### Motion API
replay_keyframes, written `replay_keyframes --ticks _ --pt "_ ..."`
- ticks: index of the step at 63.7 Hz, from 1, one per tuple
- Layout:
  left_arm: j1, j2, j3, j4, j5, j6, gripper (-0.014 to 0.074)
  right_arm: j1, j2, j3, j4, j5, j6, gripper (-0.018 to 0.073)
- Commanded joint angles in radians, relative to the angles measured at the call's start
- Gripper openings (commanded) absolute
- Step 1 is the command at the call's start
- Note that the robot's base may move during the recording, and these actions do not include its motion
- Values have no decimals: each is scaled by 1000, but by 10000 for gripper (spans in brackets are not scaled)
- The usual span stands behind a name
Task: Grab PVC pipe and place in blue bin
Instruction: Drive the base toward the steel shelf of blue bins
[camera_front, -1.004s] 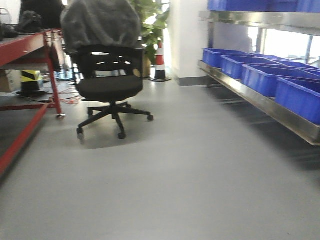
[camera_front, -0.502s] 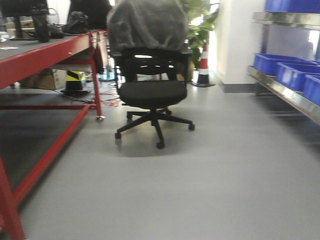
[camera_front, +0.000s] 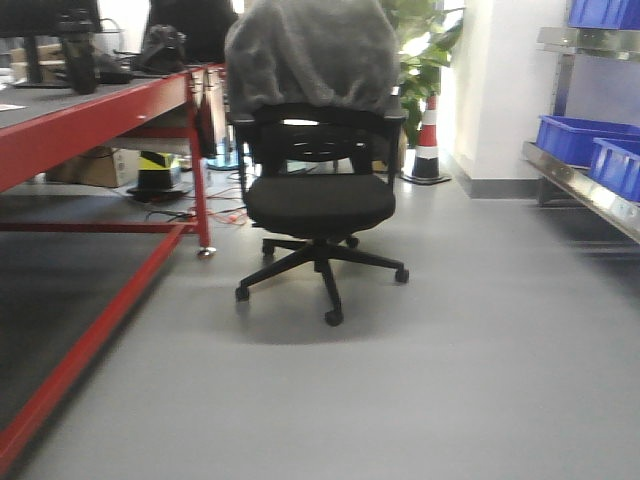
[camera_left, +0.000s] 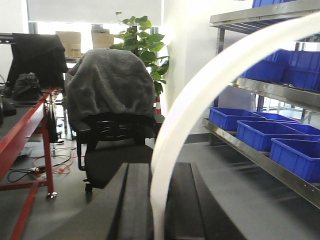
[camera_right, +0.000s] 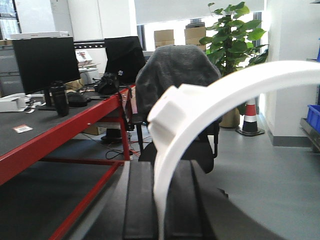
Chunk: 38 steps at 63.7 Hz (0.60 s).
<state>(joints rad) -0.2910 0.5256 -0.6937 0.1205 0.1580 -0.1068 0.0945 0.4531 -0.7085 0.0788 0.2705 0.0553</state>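
A: The left gripper (camera_left: 157, 169) and right gripper (camera_right: 162, 167) show dark fingers close together, with white tube held in each gap. They both pinch it

B: And the pipe?

A: Not clearly seen. The white lump (camera_right: 172, 107) mid-frame might be it

B: I'd roll slowly, clear of the chair (camera_front: 318, 190). Count?

A: Possibly the white pipe, one chair, one cone (camera_front: 428, 140), three blue bins (camera_left: 260, 134) lower right, more above
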Motion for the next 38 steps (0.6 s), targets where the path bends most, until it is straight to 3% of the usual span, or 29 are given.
replay_keyframes --ticks 1,38 --pt "-5 -3 -3 -6 -20 -2 -111 -1 -7 1 -5 -25 -2 -168" --pt "-5 -3 -3 -6 -20 -2 -111 -1 -7 1 -5 -25 -2 -168"
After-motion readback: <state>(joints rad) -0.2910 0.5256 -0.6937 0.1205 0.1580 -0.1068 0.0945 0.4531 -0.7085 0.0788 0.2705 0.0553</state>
